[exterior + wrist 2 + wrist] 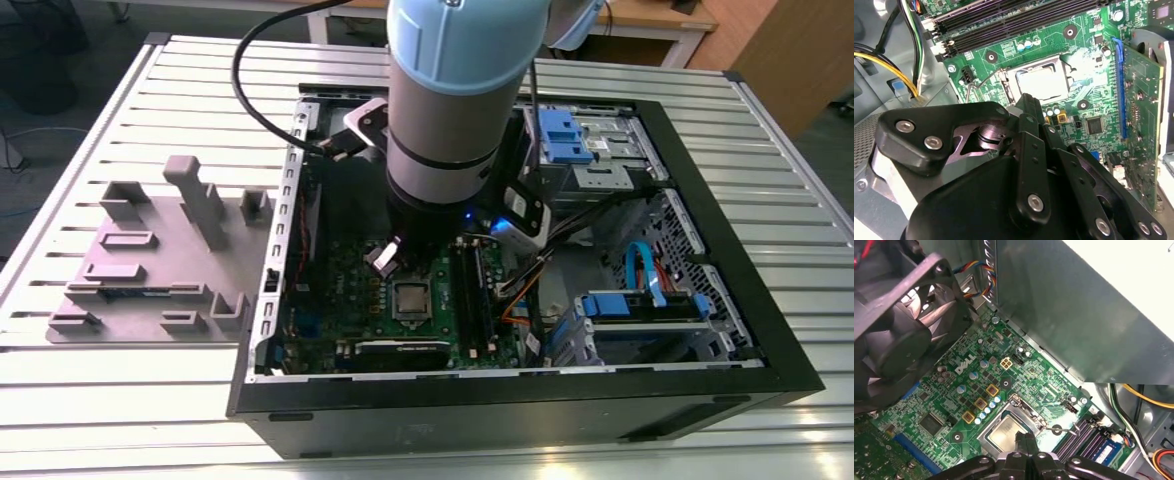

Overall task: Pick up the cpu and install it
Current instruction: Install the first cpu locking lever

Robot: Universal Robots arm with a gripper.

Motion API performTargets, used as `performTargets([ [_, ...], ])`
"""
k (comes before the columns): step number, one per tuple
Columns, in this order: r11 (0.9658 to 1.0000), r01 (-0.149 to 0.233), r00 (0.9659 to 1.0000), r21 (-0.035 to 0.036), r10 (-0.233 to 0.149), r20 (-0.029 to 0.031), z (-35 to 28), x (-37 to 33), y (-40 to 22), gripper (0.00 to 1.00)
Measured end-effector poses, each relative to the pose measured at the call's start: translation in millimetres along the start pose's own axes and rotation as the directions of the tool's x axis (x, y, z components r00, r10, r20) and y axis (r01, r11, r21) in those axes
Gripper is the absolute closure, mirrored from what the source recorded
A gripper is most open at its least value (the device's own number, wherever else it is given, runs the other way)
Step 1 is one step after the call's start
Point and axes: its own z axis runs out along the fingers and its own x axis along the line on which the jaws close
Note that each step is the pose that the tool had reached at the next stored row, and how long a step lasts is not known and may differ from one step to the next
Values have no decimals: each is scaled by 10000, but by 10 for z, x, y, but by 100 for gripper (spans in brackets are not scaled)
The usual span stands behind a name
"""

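CPU (1008, 432) seated in socket (985, 439) on motherboard (944, 407). Pincer (1026, 440) pressed together, empty, just above it. Installation step judged near complete.

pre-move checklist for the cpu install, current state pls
1. cpu location: lies in the socket on the motherboard, silver top up. ok
2. cpu seated flat: looks level inside the frame in both wrist views. cannot tell for certain
3. tool position: right above the socket, close to the cpu's edge. ok
4. tool holding anything: nothing visible between its tips in the first wrist view. ok
5. Socket lever: thin metal rod sticks out beside the socket, apparently not latched. not ok
6. Clearance: case fan and cables sit away from the tool. ok
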Motion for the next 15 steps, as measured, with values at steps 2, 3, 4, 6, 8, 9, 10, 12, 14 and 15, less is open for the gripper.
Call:
performTargets([
  [2, 10000, 0, 10000, 0, 0, 1, -19, -2, 2, 89],
  [3, 10000, 0, 10000, 0, 0, 1, -30, -3, 3, 89],
  [4, 10000, 0, 10000, 0, 0, 0, -40, -4, 4, 89],
  [6, 10000, 0, 10000, -1, 0, 1, -64, -6, 7, 89],
  [8, 10000, 0, 10000, -1, 0, 2, -95, -8, 10, 89],
  [9, 10000, 0, 10000, 0, 0, 1, -118, -10, 12, 89],
  [10, 10000, 0, 10000, -1, 0, 1, -144, -12, 15, 89],
  [12, 10000, 0, 10000, -2, 0, 2, -197, -16, 20, 89],
  [14, 10000, 0, 10000, 0, 0, 0, -249, -20, 25, 89],
  [15, 10000, 0, 10000, 0, 0, -1, -264, -21, 26, 89],
])
